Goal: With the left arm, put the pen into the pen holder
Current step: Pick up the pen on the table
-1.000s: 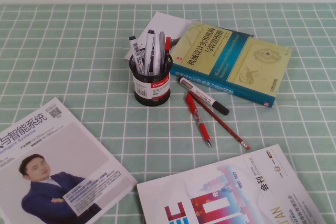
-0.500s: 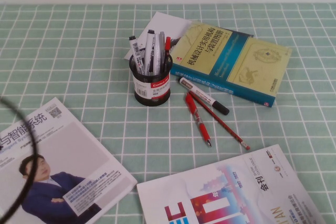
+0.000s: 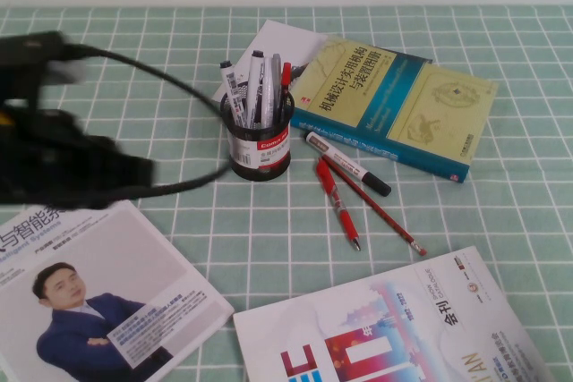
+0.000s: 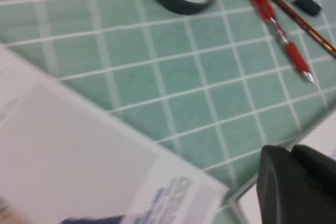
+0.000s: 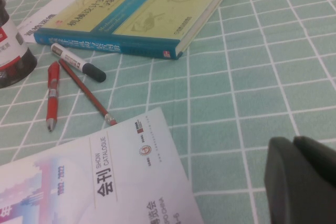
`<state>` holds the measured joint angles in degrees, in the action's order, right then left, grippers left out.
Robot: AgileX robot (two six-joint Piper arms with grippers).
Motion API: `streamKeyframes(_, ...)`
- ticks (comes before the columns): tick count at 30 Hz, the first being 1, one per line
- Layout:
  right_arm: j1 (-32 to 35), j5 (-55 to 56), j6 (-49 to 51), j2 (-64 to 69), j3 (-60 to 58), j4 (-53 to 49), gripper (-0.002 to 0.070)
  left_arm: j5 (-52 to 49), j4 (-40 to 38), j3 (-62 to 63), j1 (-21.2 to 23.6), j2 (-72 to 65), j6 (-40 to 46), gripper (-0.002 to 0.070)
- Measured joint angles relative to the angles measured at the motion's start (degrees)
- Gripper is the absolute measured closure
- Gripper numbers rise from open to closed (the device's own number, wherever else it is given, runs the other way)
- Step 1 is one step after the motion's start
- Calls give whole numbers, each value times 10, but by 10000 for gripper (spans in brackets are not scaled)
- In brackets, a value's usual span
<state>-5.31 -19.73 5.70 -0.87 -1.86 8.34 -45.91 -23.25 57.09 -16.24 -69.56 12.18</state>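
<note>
One red pen [image 3: 337, 204] lay flat on the green checked cloth [image 3: 448, 212], just beside the pen holder [image 3: 258, 144] and well apart from my left gripper [image 4: 294, 187] — whether that gripper was parted or closed, I could not tell. Alongside the pen lay a red pencil [image 3: 376, 207] and a white marker [image 3: 346, 164]. My right gripper [image 5: 302, 179] hung low, away from them — likewise unclear.

Red pen [image 3: 337, 204], black mesh pen holder [image 3: 259, 147], green-checked tablecloth [image 3: 501, 212].
</note>
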Motion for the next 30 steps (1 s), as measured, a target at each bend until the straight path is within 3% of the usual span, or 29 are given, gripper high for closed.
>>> streamKeyframes(13,0,0,0,0,0,0,696,12,109,183,-265,-269,-149,675)
streamKeyframes(19,0,0,0,0,0,0,696,-49,132,321,-305,-376,-208,675)
streamKeyframes(25,0,0,0,0,0,0,696,-102,136,443,-309,-470,-193,668)
streamKeyframes(27,0,0,0,0,0,0,696,-133,136,473,-309,-496,-175,634)
streamKeyframes(30,0,0,0,0,0,0,696,-161,138,507,-309,-526,-165,514)
